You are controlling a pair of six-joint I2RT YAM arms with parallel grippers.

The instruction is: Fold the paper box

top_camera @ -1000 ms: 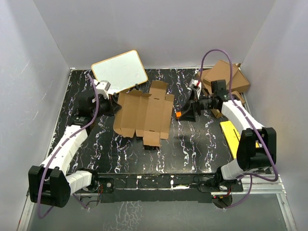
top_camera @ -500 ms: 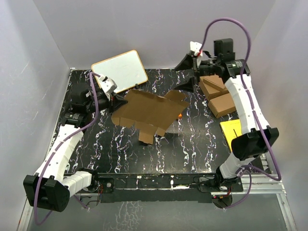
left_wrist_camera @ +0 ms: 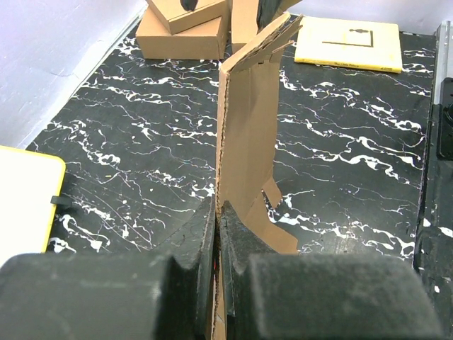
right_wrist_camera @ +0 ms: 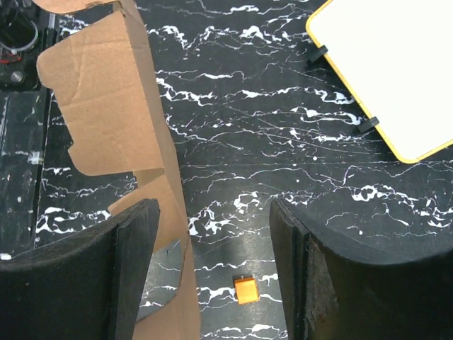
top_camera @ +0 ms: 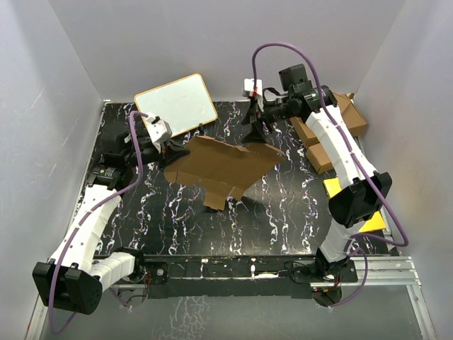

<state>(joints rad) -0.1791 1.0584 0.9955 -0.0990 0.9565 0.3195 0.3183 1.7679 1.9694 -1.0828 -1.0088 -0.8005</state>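
The paper box [top_camera: 223,166], a flat brown die-cut cardboard sheet with tabbed flaps, hangs tilted over the middle of the black marbled table [top_camera: 283,219]. The left gripper [left_wrist_camera: 218,234] is clenched on its left edge. The right gripper [right_wrist_camera: 216,241] is spread wide at the box's far right corner, with the sheet's edge just beside one finger [right_wrist_camera: 134,269]. A small orange block [right_wrist_camera: 246,290] lies on the table below.

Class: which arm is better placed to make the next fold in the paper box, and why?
Right, probably: the right tool is open at the far edge of the paper box; the left tool is shut on its opposite edge.
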